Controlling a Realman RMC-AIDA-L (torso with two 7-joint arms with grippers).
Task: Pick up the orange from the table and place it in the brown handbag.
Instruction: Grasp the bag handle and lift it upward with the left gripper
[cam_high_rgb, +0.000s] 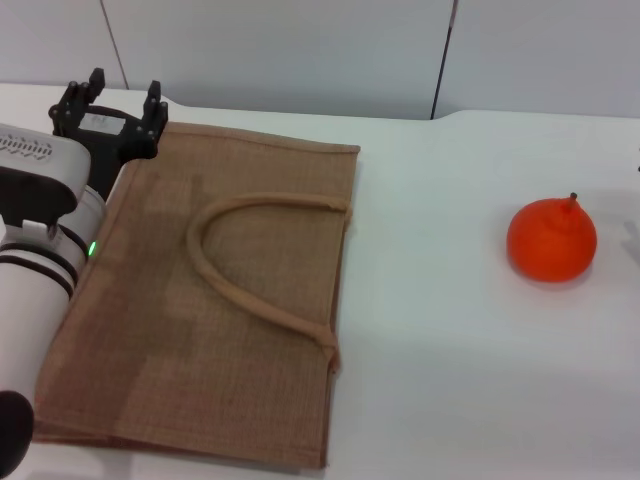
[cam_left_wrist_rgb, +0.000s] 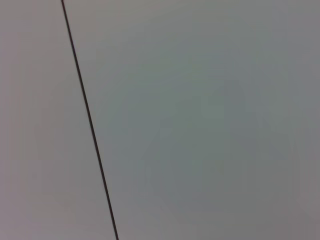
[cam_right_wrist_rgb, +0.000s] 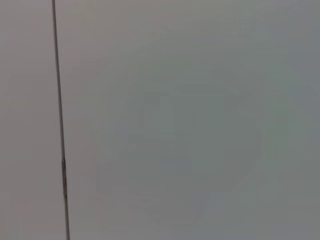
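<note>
L pincer (cam_high_rgb: 122, 102) apart, over brown handbag (cam_high_rgb: 230, 300) far corner; R pincer prob. off-view.

A lab-like test space; plain white table (cam_high_rgb: 450, 380); bare grey panelled wall (cam_high_rgb: 300, 50) behind with dark seams.

Beyond the far edge of the work surface stands a plain pale grey panelled wall (cam_high_rgb: 300, 50), smooth and unmarked. Two thin dark vertical seams divide it: one far left (cam_high_rgb: 113, 45), leaning slightly, and one right of centre (cam_high_rgb: 445, 60), running down to the wall's foot. In the left wrist view the same kind of flat grey wall panel (cam_left_wrist_rgb: 200, 125) fills the frame, crossed by one thin dark slanted seam (cam_left_wrist_rgb: 90, 120). The right wrist view likewise shows only a grey wall panel (cam_right_wrist_rgb: 190, 125) with one dark, nearly upright seam (cam_right_wrist_rgb: 59, 120).
</note>
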